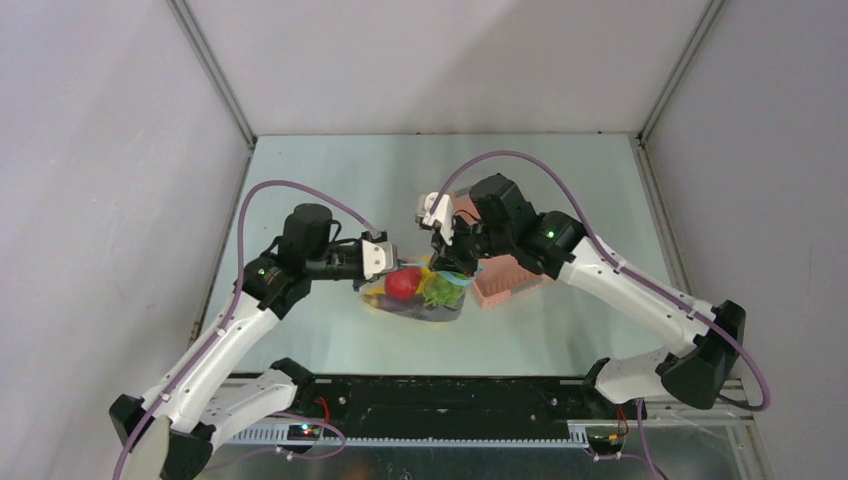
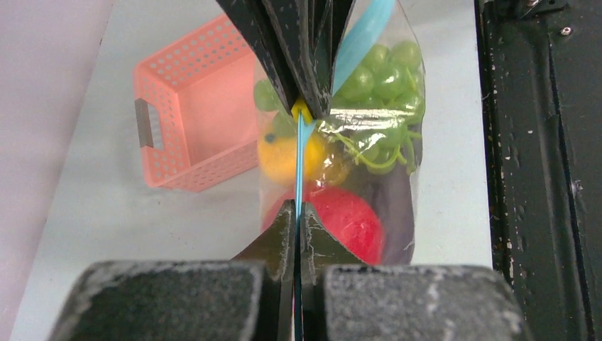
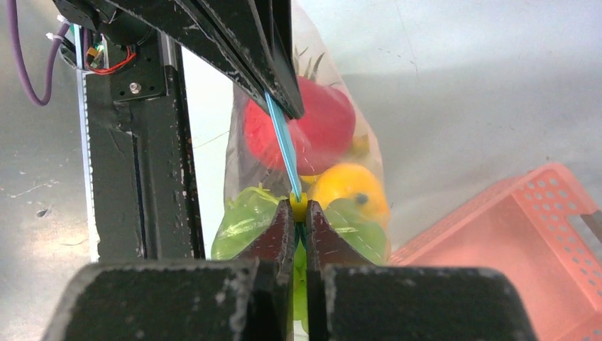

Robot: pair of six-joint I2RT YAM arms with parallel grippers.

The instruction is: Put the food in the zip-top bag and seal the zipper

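**Item 1, left gripper** point(image 2: 296, 213): jaws closed tight on the zipper point(image 2: 299, 165). It pinches the light blue strip edge-on at its nearer end, with no gap showing between the pads.

**Item 2, zipper:** drawn taut in a straight line between the two claws, running from the left one to the right.

**Item 3, zip-top bag** point(image 2: 376, 124): clear plastic hanging below the strip, between and beneath both claws. Whether its bottom rests on the table point(image 2: 106, 213) cannot be told.
- Nearest the left claw is the red round fruit point(image 2: 348, 217), with a dark purple piece point(image 2: 394, 199) beside it.
- Next comes a yellow piece point(image 2: 287, 158).
- The green grapes point(image 2: 383, 78) sit at the far end.
- The right wrist view also shows the green grapes point(image 3: 245, 217) pressed against the bag wall.
- All the food that can be seen is inside the bag.

**Item 4, right gripper** point(image 3: 299, 209): jaws likewise closed on the zipper. They clamp it at a small yellow tab point(image 3: 299, 204) further along the strip, tip to tip opposite the left claw.

**Item 5, pink basket** point(image 2: 188, 106): stands on the table just beyond the bag, on the right arm's side and close to the bag. Its interior shows nothing.

**Item 6, black rail** point(image 2: 539, 177): runs along the near table edge, clear of the bag.

**Item 7, arms:** the left arm point(image 1: 230, 330) and right arm point(image 1: 620, 280) both reach inward from their bases. Their elbows are raised and their wrists converge over the table's middle.
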